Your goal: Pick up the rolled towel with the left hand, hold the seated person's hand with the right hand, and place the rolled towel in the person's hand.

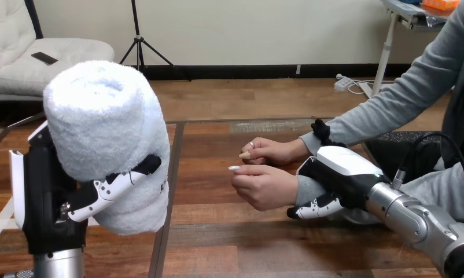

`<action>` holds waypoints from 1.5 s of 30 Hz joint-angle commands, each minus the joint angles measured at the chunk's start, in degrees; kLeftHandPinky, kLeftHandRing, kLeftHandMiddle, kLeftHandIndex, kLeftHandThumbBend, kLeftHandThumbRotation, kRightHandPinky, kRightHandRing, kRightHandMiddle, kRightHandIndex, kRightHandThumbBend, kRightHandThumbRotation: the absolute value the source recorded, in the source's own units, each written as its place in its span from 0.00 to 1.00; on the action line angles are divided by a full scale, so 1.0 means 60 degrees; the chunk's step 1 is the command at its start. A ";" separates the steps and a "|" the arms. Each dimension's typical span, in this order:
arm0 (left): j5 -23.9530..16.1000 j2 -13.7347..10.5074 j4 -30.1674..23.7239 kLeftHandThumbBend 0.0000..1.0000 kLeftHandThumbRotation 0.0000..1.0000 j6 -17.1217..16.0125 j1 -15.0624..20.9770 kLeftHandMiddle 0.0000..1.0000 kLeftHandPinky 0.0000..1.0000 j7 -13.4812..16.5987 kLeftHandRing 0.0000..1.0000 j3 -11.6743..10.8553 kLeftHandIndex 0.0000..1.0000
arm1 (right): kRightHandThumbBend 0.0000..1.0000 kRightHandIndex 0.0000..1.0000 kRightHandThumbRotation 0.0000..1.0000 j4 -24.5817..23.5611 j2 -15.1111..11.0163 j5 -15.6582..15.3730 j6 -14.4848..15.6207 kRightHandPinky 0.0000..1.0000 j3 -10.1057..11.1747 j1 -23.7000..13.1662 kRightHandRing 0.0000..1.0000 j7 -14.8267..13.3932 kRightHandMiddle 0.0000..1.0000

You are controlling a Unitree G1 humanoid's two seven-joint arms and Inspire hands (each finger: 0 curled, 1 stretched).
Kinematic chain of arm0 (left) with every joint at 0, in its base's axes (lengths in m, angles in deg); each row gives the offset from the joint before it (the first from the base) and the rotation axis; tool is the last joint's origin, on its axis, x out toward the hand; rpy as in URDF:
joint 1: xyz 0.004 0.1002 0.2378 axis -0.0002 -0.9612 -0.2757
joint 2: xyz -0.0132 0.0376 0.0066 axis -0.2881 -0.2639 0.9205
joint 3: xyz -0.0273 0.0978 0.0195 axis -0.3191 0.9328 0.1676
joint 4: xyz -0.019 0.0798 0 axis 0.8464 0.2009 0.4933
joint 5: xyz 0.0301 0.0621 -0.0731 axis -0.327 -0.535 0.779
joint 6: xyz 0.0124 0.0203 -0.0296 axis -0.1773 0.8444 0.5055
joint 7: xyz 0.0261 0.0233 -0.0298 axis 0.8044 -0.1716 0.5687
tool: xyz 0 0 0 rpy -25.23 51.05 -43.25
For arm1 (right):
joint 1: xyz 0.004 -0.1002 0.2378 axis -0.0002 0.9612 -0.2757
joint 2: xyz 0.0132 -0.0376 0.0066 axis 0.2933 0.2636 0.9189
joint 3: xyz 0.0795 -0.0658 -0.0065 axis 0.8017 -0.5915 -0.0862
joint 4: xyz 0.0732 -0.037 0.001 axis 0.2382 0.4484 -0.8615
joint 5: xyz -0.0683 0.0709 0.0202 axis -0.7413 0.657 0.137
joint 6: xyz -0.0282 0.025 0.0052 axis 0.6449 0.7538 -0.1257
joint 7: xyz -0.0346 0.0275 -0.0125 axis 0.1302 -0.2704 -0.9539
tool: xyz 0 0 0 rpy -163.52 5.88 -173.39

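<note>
Wooden table [229, 243] filled lower frame: left hand [50, 197] clasped the rolled towel [102, 116] upright at far left, well apart from the person's hand [264, 188] at centre, its wrist [304, 188] gripped by the right hand [339, 168].

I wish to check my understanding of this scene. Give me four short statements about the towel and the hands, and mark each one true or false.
1. The left robot hand grips the rolled towel. True.
2. The rolled towel lies flat on the table. False: it is held upright above the table.
3. The right robot hand curls round the person's wrist. True.
4. The rolled towel already rests in the person's hand. False: the two are well apart.
</note>
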 commanded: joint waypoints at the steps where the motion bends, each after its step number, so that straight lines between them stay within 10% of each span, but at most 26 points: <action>1: 0.0008 -0.0018 -0.0031 0.62 0.00 -0.0217 0.0744 0.41 0.30 0.0022 0.35 -0.0009 0.44 | 0.60 0.32 0.34 -0.0173 0.0042 0.0272 -0.0265 0.23 0.0190 -0.0258 0.26 0.0186 0.31; 45: 0.0086 0.0045 0.0139 0.64 0.00 -0.0274 0.0833 0.41 0.29 -0.0070 0.34 0.0107 0.44 | 0.59 0.28 0.40 -0.0856 -0.0526 0.0659 -0.1109 0.18 0.0625 -0.0526 0.21 0.1036 0.27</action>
